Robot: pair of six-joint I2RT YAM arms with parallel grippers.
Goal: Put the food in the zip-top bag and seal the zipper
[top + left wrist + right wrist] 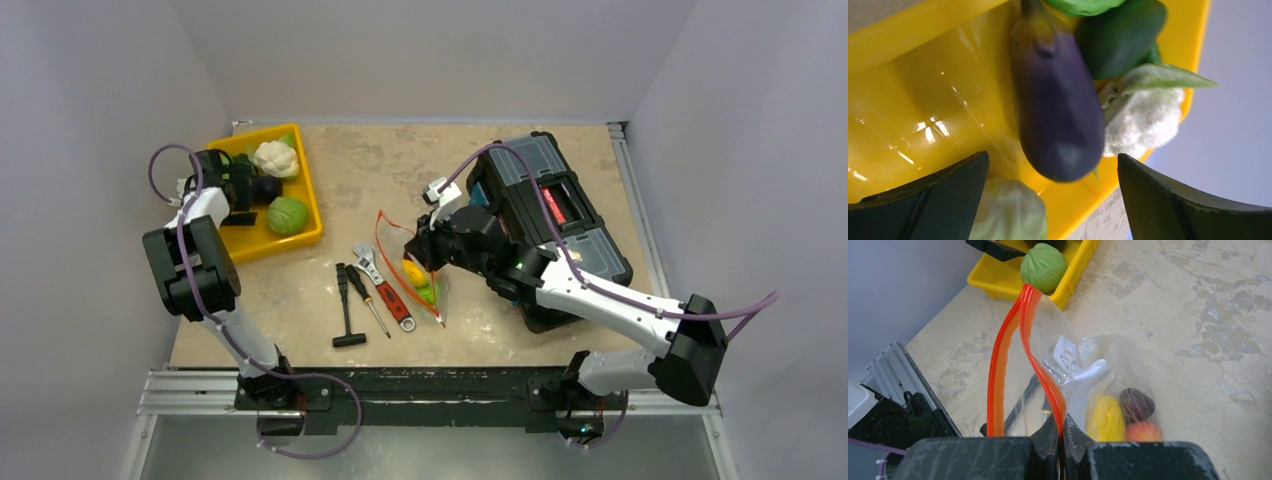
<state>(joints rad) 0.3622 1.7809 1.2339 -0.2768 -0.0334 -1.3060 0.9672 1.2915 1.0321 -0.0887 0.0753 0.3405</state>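
Note:
The clear zip-top bag [418,275] lies mid-table, its mouth open, and also shows in the right wrist view [1083,365]. Its red-orange zipper [1040,365] is parted into two strips. My right gripper [1060,435] is shut on one strip; it also shows in the top view [415,245]. Inside the bag lie a yellow piece [1105,417], a dark piece [1136,405] and an orange ball [1146,431]. My left gripper [1053,162] is open over the yellow tray [908,100], its jaws either side of the purple eggplant's [1058,110] tip, not touching it.
The tray [250,240] also holds a white cauliflower [275,157], a pale-green cabbage [287,215] and a dark green piece [1120,40]. A red-handled wrench [385,290], a screwdriver [368,300] and a T-handle key [346,310] lie left of the bag. A black toolbox [550,210] stands at the right.

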